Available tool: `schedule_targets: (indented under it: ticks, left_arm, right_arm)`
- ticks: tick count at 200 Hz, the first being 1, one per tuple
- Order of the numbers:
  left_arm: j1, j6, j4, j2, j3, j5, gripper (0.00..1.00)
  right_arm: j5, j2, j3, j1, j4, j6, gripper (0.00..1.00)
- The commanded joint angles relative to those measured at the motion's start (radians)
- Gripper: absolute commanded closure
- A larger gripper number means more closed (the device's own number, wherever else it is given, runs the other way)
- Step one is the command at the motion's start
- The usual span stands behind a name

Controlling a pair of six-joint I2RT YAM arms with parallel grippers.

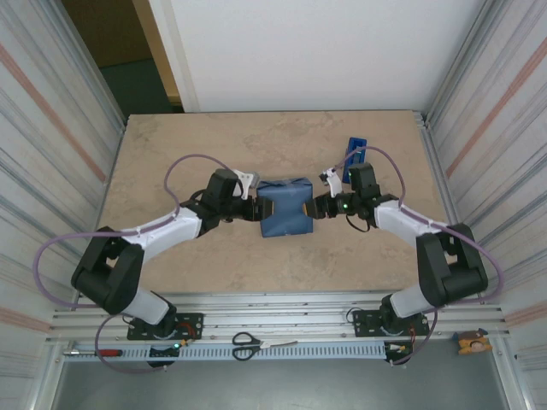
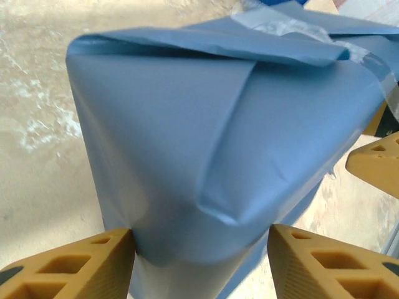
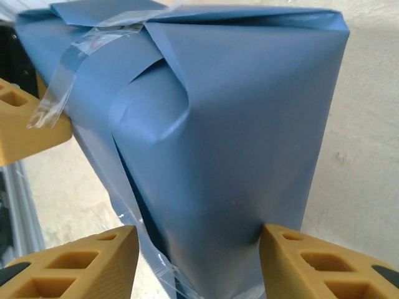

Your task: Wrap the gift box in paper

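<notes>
The paper (image 1: 284,213) is folded round the gift box into a blue parcel at the table's middle, and the box itself is hidden under it. Clear tape (image 3: 81,50) holds the top folds. My left gripper (image 1: 255,207) straddles the parcel's left end (image 2: 206,124). Its left finger (image 2: 75,261) touches the paper, and the other finger presses it too. My right gripper (image 1: 314,207) straddles the right end (image 3: 237,124). Its right finger (image 3: 312,261) presses the paper, and so does the left one. Both are closed on the parcel and hold it up off the table.
A small blue tape dispenser (image 1: 355,149) stands behind the right gripper, toward the back right. Scissors (image 1: 248,344) lie on the rail in front of the arm bases. Corrugated metal walls close in both sides of the tan table (image 1: 171,154).
</notes>
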Motion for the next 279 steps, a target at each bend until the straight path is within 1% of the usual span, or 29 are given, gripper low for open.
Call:
schedule_targets:
  ticks: [1, 20, 32, 48, 56, 70, 79, 100, 106, 115, 128, 141, 146, 159, 169, 174, 180, 188, 195, 199, 201, 208, 224, 231, 245, 254, 260, 271, 279]
  left_arm:
    - [0.038, -0.032, -0.028, 0.067, 0.09, 0.103, 0.41]
    - [0.069, -0.052, -0.102, 0.134, 0.169, 0.137, 0.42]
    - [0.085, -0.071, -0.139, 0.159, 0.195, 0.149, 0.43]
    - [0.105, -0.108, -0.171, 0.159, 0.189, 0.136, 0.38]
    - [0.113, -0.122, -0.169, 0.142, 0.172, 0.131, 0.34]
    - [0.124, -0.134, -0.147, 0.085, 0.121, 0.113, 0.29]
    - [0.126, -0.126, -0.144, 0.039, 0.088, 0.082, 0.25]
    - [0.129, -0.082, -0.163, -0.086, 0.016, -0.035, 0.18]
    - [0.133, -0.068, -0.169, -0.124, -0.008, -0.076, 0.17]
    - [0.142, -0.054, -0.18, -0.182, -0.045, -0.139, 0.15]
    - [0.164, -0.03, -0.189, -0.261, -0.096, -0.212, 0.13]
    - [0.186, -0.002, -0.2, -0.329, -0.138, -0.306, 0.11]
    - [0.192, 0.01, -0.204, -0.353, -0.151, -0.353, 0.1]
    - [0.2, 0.052, -0.206, -0.398, -0.175, -0.492, 0.08]
    - [0.202, 0.096, -0.194, -0.414, -0.189, -0.602, 0.07]
    - [0.205, 0.128, -0.171, -0.417, -0.198, -0.646, 0.06]
    - [0.21, 0.182, -0.119, -0.413, -0.217, -0.671, 0.06]
    - [0.21, 0.285, -0.021, -0.398, -0.254, -0.701, 0.06]
    - [0.211, 0.348, 0.061, -0.372, -0.285, -0.741, 0.02]
    - [0.216, 0.376, 0.117, -0.353, -0.296, -0.768, 0.01]
    - [0.223, 0.381, 0.114, -0.343, -0.291, -0.774, 0.01]
    - [0.257, 0.372, 0.06, -0.312, -0.247, -0.74, 0.01]
    - [0.323, 0.415, 0.097, -0.237, -0.207, -0.638, 0.01]
    - [0.335, 0.441, 0.158, -0.212, -0.215, -0.626, 0.01]
    - [0.352, 0.509, 0.332, -0.168, -0.265, -0.611, 0.01]
    - [0.367, 0.53, 0.309, -0.146, -0.251, -0.601, 0.01]
    - [0.375, 0.544, 0.332, -0.138, -0.257, -0.589, 0.01]
    - [0.387, 0.585, 0.444, -0.134, -0.309, -0.554, 0.01]
    - [0.415, 0.571, 0.498, -0.129, -0.346, -0.515, 0.01]
  right_arm:
    - [-0.137, 0.089, 0.093, -0.003, -0.059, 0.079, 0.48]
    - [-0.183, 0.154, 0.15, -0.007, -0.078, 0.135, 0.49]
    - [-0.178, 0.18, 0.178, -0.007, -0.103, 0.159, 0.47]
    - [-0.157, 0.201, 0.206, -0.022, -0.147, 0.19, 0.42]
    - [-0.117, 0.197, 0.216, -0.034, -0.18, 0.205, 0.4]
    - [-0.02, 0.147, 0.192, -0.061, -0.184, 0.221, 0.36]
    - [0.046, 0.094, 0.172, -0.076, -0.19, 0.212, 0.33]
    - [0.28, -0.079, 0.105, -0.082, -0.193, 0.143, 0.28]
    - [0.369, -0.134, 0.072, -0.083, -0.174, 0.113, 0.28]
    - [0.525, -0.228, 0.007, -0.081, -0.129, 0.085, 0.26]
    - [0.701, -0.353, -0.112, -0.092, -0.011, 0.037, 0.22]
    - [0.822, -0.449, -0.225, -0.112, 0.107, -0.011, 0.15]
    - [0.846, -0.473, -0.262, -0.126, 0.148, -0.025, 0.12]
    - [0.842, -0.507, -0.312, -0.174, 0.188, -0.064, 0.1]
    - [0.872, -0.501, -0.33, -0.206, 0.202, -0.057, 0.09]
    - [0.865, -0.49, -0.349, -0.229, 0.234, -0.051, 0.09]
    - [0.828, -0.473, -0.379, -0.26, 0.294, -0.045, 0.09]
    - [0.784, -0.444, -0.422, -0.3, 0.392, -0.024, 0.1]
    - [0.752, -0.411, -0.45, -0.329, 0.474, 0.003, 0.1]
    - [0.731, -0.389, -0.461, -0.344, 0.514, 0.013, 0.1]
    - [0.722, -0.378, -0.462, -0.349, 0.531, 0.014, 0.1]
    - [0.705, -0.332, -0.465, -0.358, 0.58, 0.015, 0.1]
    - [0.676, -0.223, -0.465, -0.365, 0.705, 0.014, 0.1]
    - [0.648, -0.174, -0.462, -0.37, 0.757, 0.006, 0.11]
    - [0.615, -0.105, -0.42, -0.375, 0.731, 0.0, 0.11]
    - [0.595, -0.068, -0.427, -0.378, 0.776, -0.001, 0.12]
    - [0.589, -0.044, -0.443, -0.379, 0.83, -0.003, 0.11]
    - [0.572, 0.001, -0.487, -0.378, 0.935, -0.015, 0.11]
    - [0.579, 0.033, -0.508, -0.372, 1.025, -0.014, 0.1]
